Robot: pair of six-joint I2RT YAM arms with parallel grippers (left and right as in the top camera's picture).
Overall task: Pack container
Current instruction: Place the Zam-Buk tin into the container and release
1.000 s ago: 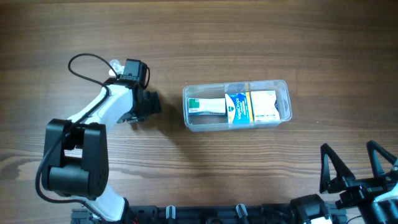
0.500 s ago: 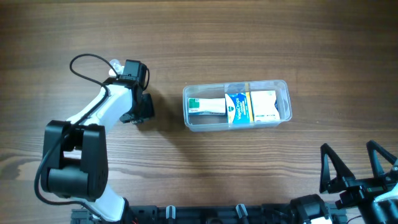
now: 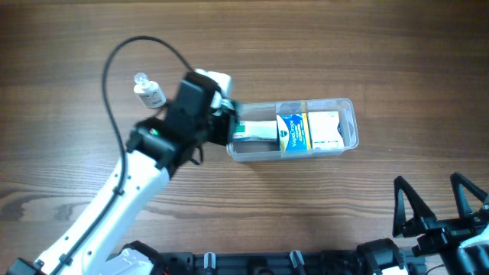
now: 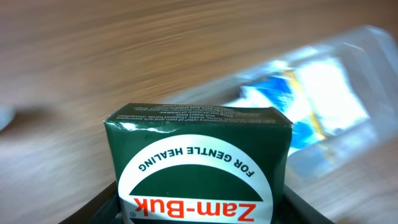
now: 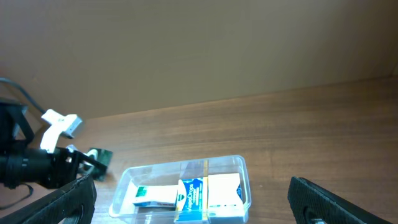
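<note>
On the wooden bench (image 3: 344, 46), the container (image 3: 260, 155), nearly full, is set centre-right. A green Zam-Buk box (image 4: 200, 163) is pinched by the left tool (image 3: 228, 124) at its left end; the right tool (image 3: 434, 205) is spread. The rim may be struck and the box dropped outside.

brown wood-grain table (image 3: 367, 46); plain tan wall (image 5: 186, 43) behind it.
</note>
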